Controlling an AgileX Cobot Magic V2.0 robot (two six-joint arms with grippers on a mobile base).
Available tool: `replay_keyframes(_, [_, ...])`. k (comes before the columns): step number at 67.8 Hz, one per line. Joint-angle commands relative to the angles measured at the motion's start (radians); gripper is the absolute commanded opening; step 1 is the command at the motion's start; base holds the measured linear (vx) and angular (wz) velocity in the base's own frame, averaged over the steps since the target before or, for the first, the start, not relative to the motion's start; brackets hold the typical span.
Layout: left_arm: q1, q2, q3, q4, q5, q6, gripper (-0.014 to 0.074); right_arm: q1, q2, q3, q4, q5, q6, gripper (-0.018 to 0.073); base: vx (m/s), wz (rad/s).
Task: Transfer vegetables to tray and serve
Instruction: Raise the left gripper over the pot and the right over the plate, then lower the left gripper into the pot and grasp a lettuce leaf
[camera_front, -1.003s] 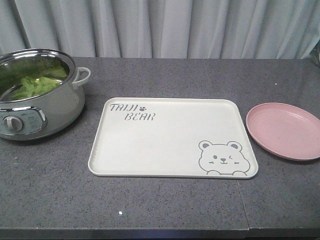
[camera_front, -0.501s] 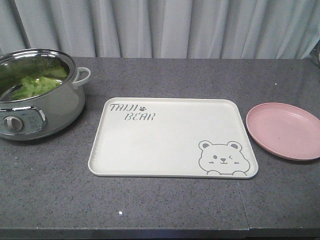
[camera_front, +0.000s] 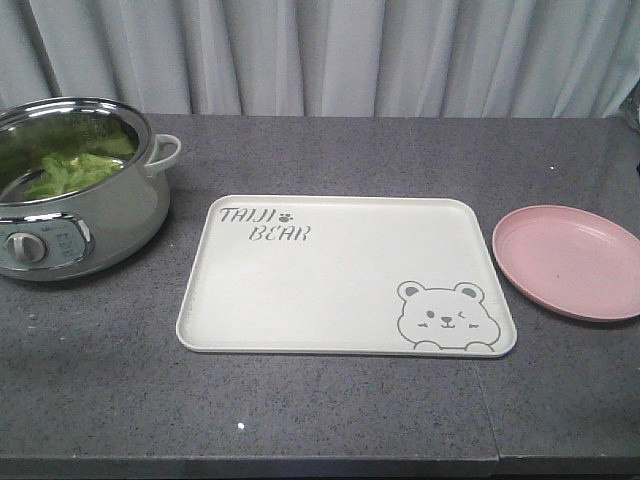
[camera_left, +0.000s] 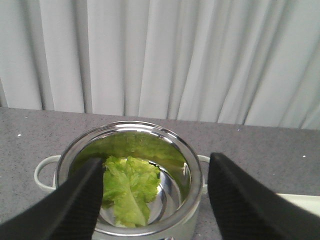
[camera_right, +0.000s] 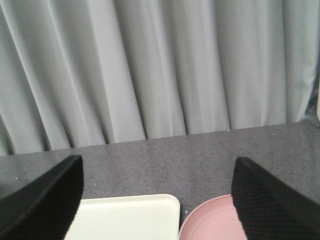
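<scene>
We log: lettuce (camera_left: 127, 190) lies inside the pot (camera_front: 100, 215), at 10 o'clock from the tray (camera_front: 340, 290) — plate (camera_front: 570, 260) at its 3 o'clock. Fingers of left gripper (camera_left: 156, 165) apart over the pot; those of right gripper (camera_right: 157, 165) apart too, away from the pot.

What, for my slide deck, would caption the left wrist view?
Left gripper, jaws open, aimed at a steel pot holding a lettuce leaf, pale curtain behind.
</scene>
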Motion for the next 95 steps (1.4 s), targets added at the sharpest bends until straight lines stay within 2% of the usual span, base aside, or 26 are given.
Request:
replay_keyframes(1, [-0.002,0.104,-0.167,0.002,0.025,0.059,0.0450,-0.003,0.003,-0.036,-0.005,-0.041,-0.019,0.0580,0.00,0.00])
replay_keyframes(12, [0.001,0.349,-0.479,0.005,0.186,0.081,0.0450,-0.003,0.003,-0.036,-0.005,0.012,-0.020,0.0580,0.00,0.00])
replay_keyframes(18, [0.001,0.470,-0.622,0.032,0.262,0.081,0.0450,-0.003,0.003,-0.036,-0.005,0.032,-0.022,0.0580,0.00,0.00])
replay_keyframes(24, [0.001,0.583,-0.741,0.058,0.359,0.080,0.0450,-0.003,0.003,-0.036,-0.005,0.051,-0.022,0.0580,0.00,0.00])
replay_keyframes(34, [0.014,0.759,-0.875,0.047,0.488,0.080,0.0450,-0.003,0.003,-0.036,-0.005,0.080,-0.025,0.0580,0.00,0.00])
replay_keyframes(47, [0.034,0.898,-0.895,0.030,0.513,0.079,0.0450,-0.003,0.003,-0.036,-0.005,0.098,-0.030,0.0580,0.00,0.00])
replay_keyframes(59, [0.044,0.970,-0.895,-0.035,0.506,0.088,0.0450,-0.003,0.003,-0.036,-0.004,0.098,-0.030,0.0580,0.00,0.00])
replay_keyframes(95, [0.044,1.109,-0.891,-0.029,0.631,0.080,0.0450,-0.003,0.003,-0.036,-0.004,0.101,-0.030,0.0580,0.00,0.00])
